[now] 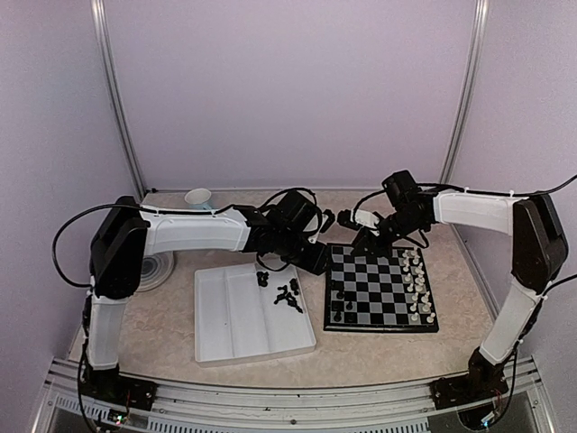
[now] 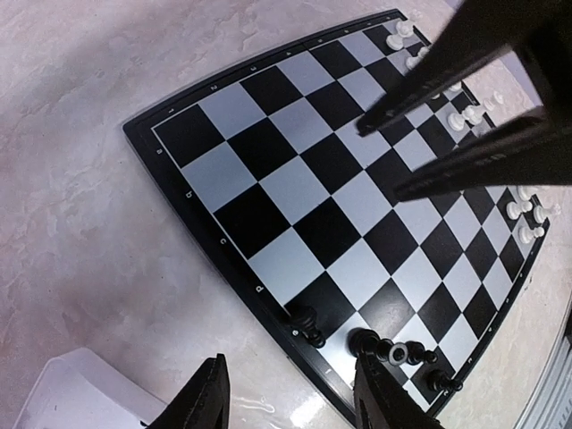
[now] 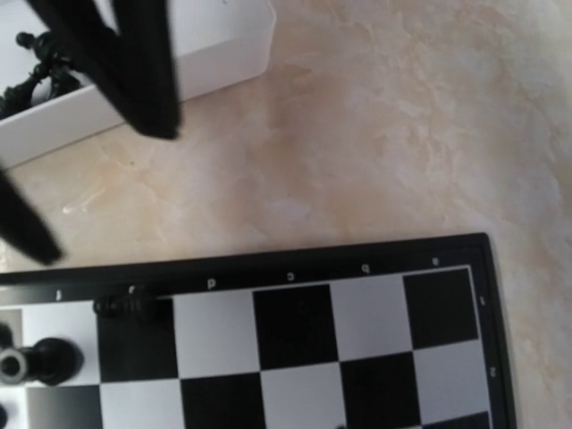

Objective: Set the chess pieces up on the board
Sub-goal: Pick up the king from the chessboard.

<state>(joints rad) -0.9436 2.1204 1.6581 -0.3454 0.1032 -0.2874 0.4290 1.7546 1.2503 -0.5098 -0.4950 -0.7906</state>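
Observation:
The board (image 1: 379, 289) lies right of centre. A few black chess pieces (image 1: 338, 307) stand on its near-left squares; in the left wrist view (image 2: 308, 323) they sit by the border. More black pieces (image 1: 287, 293) lie in the white tray (image 1: 243, 334). My left gripper (image 1: 315, 262) hovers over the board's left edge; its fingers (image 2: 201, 398) are spread and empty. My right gripper (image 1: 359, 236) hangs over the board's far-left corner. Its own fingers are out of its wrist view, but the left wrist view shows the right gripper (image 2: 377, 159) as two dark bars apart, with nothing between them.
White pieces (image 1: 416, 284) line the board's right side. A white cup (image 1: 198, 197) stands at the back left and a round white disc (image 1: 153, 269) at the left. The tray's wall (image 3: 206, 54) shows beyond the board's edge (image 3: 268, 264).

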